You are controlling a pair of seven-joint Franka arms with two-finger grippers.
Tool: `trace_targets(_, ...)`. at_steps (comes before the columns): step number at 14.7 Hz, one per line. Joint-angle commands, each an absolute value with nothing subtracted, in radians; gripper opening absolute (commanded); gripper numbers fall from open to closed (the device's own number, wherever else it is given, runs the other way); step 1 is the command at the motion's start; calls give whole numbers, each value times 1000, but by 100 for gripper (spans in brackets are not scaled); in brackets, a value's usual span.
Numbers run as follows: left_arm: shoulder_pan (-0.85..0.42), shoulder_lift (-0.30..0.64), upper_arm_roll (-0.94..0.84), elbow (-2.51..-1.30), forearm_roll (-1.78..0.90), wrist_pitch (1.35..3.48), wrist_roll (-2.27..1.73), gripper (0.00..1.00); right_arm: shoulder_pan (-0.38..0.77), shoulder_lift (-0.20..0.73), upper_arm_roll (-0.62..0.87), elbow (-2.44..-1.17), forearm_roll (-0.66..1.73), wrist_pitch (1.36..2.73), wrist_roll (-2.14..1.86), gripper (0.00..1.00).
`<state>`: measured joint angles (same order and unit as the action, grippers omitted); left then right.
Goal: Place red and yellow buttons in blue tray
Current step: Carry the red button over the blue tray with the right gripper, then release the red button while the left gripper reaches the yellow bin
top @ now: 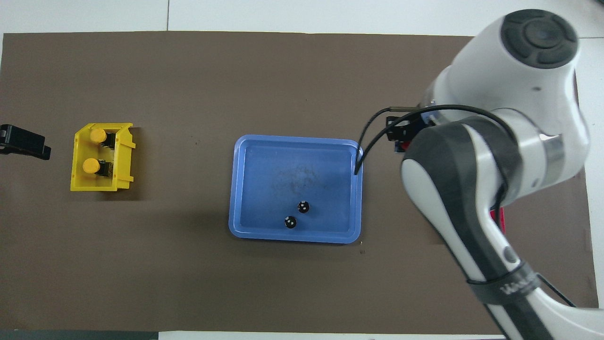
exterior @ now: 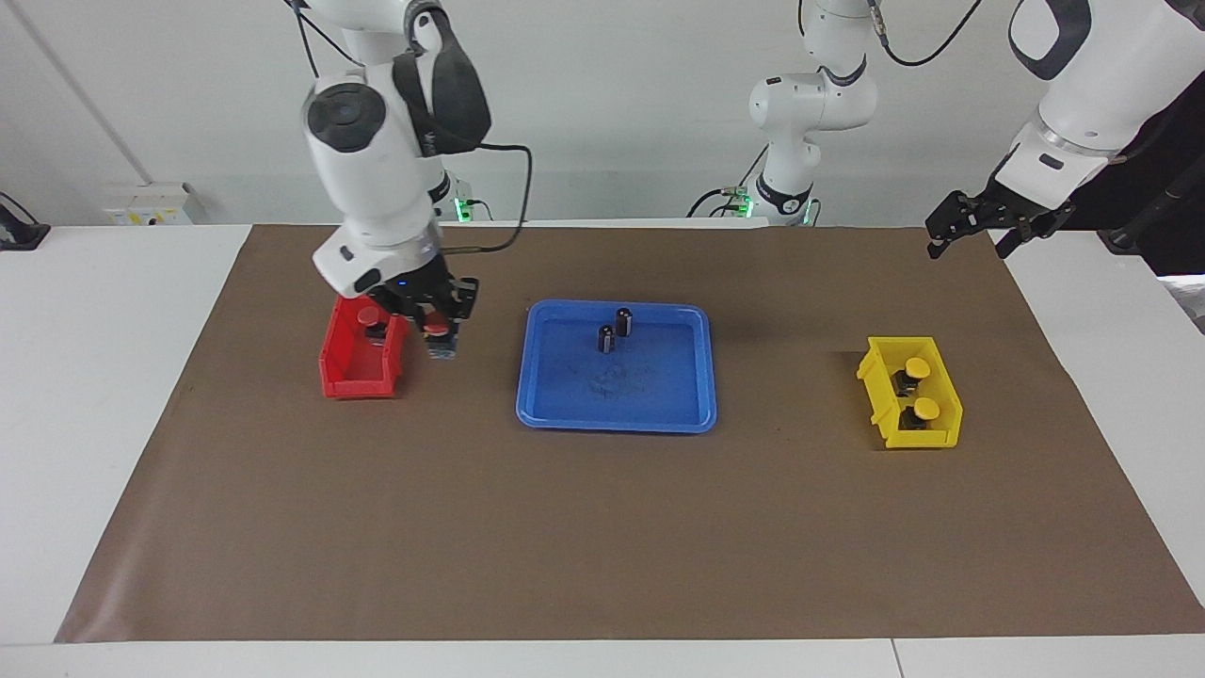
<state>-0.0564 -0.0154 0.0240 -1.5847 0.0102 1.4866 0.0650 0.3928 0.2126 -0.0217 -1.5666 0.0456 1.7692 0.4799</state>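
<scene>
The right gripper (exterior: 439,325) hung well above the bench (exterior: 602,527), beside the red bin (exterior: 362,363) on the side toward the blue tray (exterior: 617,377). Its fingers were closed on a red button (exterior: 435,329), the domed cap showing between them. The button appeared lifted clear of the bin, which suggests it was being carried toward the tray. In the overhead view the arm's own bulk hid most of the bin and the grip.

A second red button (exterior: 373,318) sat inside the red bin, below the gripper and apart from it, at the end nearer the robots. It would probably be the next pick on that side.

The blue tray lay at the middle of the bench, between the two bins and near the loaded gripper. It held no coloured buttons, only two dark capless cylinders (exterior: 614,330) standing upright close together at its end nearer the robots. The rest of the tray floor was bare, so a drop toward the tray's end away from the robots would avoid knocking them.

The left gripper (exterior: 979,221) waited in the air at the left arm's end of the bench, its fingers spread and holding nothing. Below it and toward the blue tray stood the yellow bin (exterior: 911,394), with two yellow buttons (exterior: 921,388) lying inside, one nearer the robots than the other, both well apart from that gripper.
</scene>
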Motion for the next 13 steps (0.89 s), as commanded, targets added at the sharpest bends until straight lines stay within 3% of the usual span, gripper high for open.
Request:
trace_targets(1, -48, -57, 25, -1637, 3, 1491, 75, 100, 503, 314, -31, -1509, 81, 1877, 612, 26)
trace_targets(5, -34, -84, 25, -1704, 3, 1561, 74, 100, 618, 442, -31, -1522, 67, 2006, 732, 31)
trace_targets(8, -34, -103, 25, -1865, 5, 1809, 74, 100, 647, 456, -31, -1583, 64, 2069, 767, 31)
trace_targets(13, -29, 118, 25, -1864, 6, 2055, 78, 96, 641, 442, -31, -1637, 64, 2101, 767, 33)
